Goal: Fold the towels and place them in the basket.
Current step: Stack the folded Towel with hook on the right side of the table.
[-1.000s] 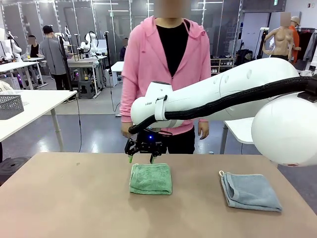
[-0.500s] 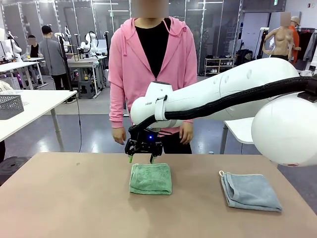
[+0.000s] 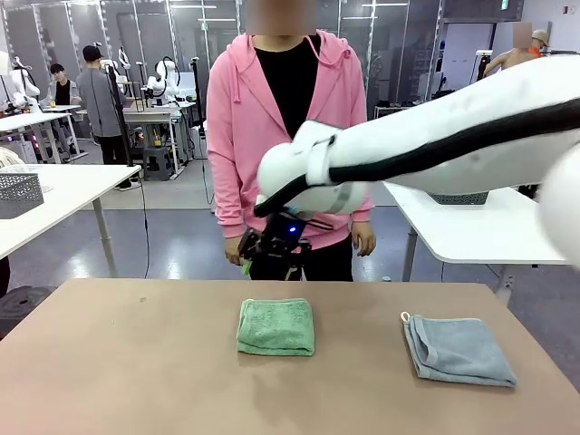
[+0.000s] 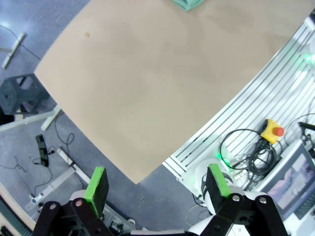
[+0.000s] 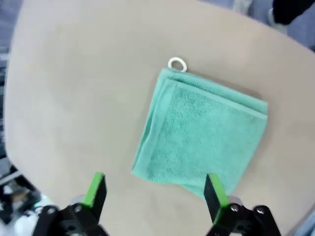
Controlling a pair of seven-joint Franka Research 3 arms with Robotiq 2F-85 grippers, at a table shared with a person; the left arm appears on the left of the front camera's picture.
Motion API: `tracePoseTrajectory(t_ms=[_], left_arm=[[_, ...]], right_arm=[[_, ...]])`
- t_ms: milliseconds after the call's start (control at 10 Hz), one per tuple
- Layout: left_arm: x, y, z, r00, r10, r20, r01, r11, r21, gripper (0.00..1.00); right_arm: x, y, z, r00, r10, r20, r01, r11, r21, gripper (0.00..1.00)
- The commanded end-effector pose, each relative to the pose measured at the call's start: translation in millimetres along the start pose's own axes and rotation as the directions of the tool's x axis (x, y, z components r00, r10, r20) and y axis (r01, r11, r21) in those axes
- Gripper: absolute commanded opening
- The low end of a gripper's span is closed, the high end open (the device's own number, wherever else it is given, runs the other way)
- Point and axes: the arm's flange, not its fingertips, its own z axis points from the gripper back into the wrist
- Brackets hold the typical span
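Front view: the green towel lies folded near the middle of the table, flat, with bare tabletop on all its sides. The right gripper hangs above and beyond the towel's far edge, clear of it, jaws spread and holding nothing. The blue-grey towel, also folded, lies well to the right of the green towel, its small loop at the far-left corner, close to the table's right edge. A person in a pink hoodie stands just past the far edge, behind the green towel.

In the right wrist view the green towel sits beyond the open fingers, untouched.

In the left wrist view the left gripper is spread wide and empty, off the table's corner, far from the green towel.
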Motion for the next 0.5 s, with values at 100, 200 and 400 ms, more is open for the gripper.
tracePoseTrajectory(t_ms=[100, 200, 400], left_arm=[[-1, 0, -1, 1.000, -0.004, -0.004, 0.004, 1.000, 0.009, 1.00], [-1, 0, -1, 1.000, -0.004, -0.004, 0.004, 1.000, 0.009, 1.00], [-1, 0, -1, 1.000, -0.004, -0.004, 0.004, 1.000, 0.009, 1.00]], right_arm=[[-58, -75, 8, 0.995, -0.028, 0.096, 0.007, 0.977, 0.211, 1.00], [-64, -90, 1, 0.992, -0.069, 0.107, 0.044, 0.975, 0.218, 1.00], [-73, -117, -15, 0.981, -0.150, 0.124, 0.109, 0.950, 0.292, 1.00]])
